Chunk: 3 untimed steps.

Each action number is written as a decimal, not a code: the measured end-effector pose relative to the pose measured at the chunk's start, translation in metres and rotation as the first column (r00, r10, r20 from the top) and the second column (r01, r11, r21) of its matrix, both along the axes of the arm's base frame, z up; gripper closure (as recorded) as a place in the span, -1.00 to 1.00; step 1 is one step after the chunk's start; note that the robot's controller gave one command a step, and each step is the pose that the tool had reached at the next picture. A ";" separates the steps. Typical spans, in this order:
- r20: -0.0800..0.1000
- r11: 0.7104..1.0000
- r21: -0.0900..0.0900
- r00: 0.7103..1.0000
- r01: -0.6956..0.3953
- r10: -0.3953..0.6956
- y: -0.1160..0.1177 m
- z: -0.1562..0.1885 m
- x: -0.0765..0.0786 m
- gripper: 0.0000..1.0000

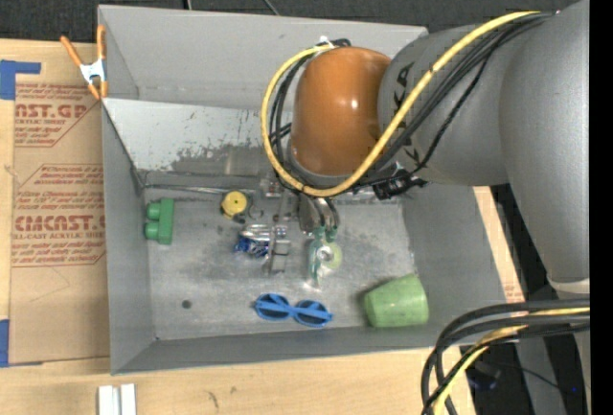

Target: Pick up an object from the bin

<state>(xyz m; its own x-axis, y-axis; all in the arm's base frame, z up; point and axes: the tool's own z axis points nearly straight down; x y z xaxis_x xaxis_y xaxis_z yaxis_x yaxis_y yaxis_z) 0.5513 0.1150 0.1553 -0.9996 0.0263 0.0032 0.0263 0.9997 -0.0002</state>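
Centrally, blue-silver piece (254,244) near yellow disc (234,204).

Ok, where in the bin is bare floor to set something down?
Bare floor lies between the green block and the blue twin-loop piece, and above the green cup. The middle is crowded under the gripper: yellow disc, blue-silver piece.

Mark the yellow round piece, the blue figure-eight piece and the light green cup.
yellow round piece (234,204), camera view, its centre.
blue figure-eight piece (292,311), camera view, the join between loops.
light green cup (395,302), camera view, its side.
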 end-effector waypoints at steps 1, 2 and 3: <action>0.016 0.999 0.001 0.999 0.047 -0.047 -0.020 -0.087 0.033 -1.00; 0.010 0.999 0.003 0.999 0.043 -0.044 -0.018 -0.083 0.032 1.00; 0.014 0.994 0.003 0.994 0.109 -0.109 -0.031 0.067 0.040 1.00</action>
